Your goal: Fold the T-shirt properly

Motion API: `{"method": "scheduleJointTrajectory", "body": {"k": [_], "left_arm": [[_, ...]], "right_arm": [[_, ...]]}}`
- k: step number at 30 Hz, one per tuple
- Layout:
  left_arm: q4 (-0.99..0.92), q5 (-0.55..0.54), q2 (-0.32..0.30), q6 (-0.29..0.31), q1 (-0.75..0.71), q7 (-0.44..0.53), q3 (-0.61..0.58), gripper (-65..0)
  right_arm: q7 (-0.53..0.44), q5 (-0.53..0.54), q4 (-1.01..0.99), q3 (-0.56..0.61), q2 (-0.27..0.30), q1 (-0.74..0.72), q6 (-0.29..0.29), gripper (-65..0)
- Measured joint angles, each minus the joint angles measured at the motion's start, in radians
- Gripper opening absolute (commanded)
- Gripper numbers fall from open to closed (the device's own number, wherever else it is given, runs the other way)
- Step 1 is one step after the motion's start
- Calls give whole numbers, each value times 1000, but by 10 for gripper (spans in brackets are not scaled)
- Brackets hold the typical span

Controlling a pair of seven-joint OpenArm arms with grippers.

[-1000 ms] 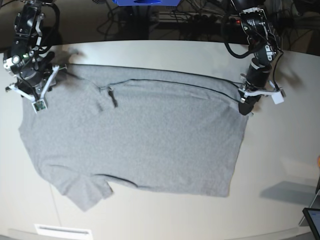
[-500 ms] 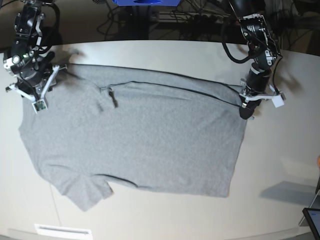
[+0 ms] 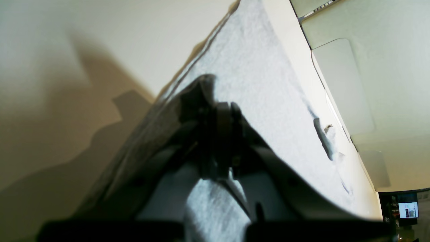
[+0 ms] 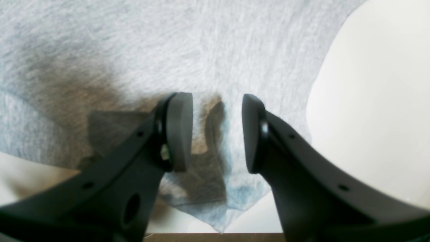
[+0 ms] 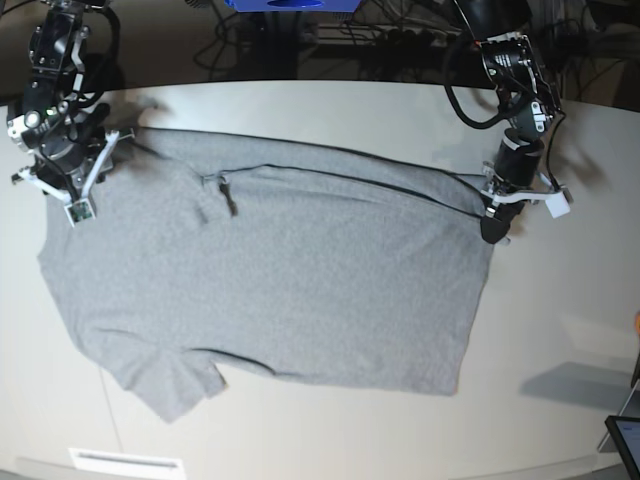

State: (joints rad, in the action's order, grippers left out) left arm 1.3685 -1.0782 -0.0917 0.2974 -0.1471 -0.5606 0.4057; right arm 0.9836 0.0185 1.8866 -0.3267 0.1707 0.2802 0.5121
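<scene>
Two arms work one large heather-grey cotton T-shirt (image 5: pixel 270 270), which lies spread flat across the pale tabletop (image 5: pixel 560 330).

Base view: plain side of the shirt faces up, one short sleeve pointing toward the near edge. The left gripper (image 5: pixel 492 222) stands at the shirt's far corner on this view's right, holding the hem above the table. A dark fold line runs from that corner toward the collar area, so the far edge looks doubled over already. The right gripper (image 5: pixel 72 190) sits over the opposite far corner by the other sleeve. Both arms at the same long edge suggests a paired lift, my guess being to carry that edge toward the near side.

Left wrist view: the left gripper (image 3: pixel 221 141) has its dark jaws brought together with grey cloth pinched between them; fabric rises in a taut ridge away from the pinch. It appears to hold the corner so the edge stays straight.

Right wrist view: the right gripper (image 4: pixel 216 132) has its jaws parted, a clear gap between the pads, with a cloth point of the shirt (image 4: pixel 215 50) directly beneath. Nothing is held. It seems lined up to close on that corner, though whether the pads touch the fabric I cannot tell.
</scene>
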Motion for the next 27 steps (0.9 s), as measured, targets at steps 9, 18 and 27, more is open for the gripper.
{"method": "scheduleJointTrajectory", "body": {"k": [9, 18, 27], "left_arm": [[-1, 0, 0, 4, -2, 1, -1, -621], [0, 0, -4, 5, -6, 3, -7, -420], [41, 0, -7, 6, -44, -7, -6, -411]], "right_arm": [[-3, 0, 85, 2, 2, 29, 188, -427], [-82, 3, 85, 129, 8, 69, 194, -427], [-145, -4, 85, 333, 42, 108, 191, -428]]}}
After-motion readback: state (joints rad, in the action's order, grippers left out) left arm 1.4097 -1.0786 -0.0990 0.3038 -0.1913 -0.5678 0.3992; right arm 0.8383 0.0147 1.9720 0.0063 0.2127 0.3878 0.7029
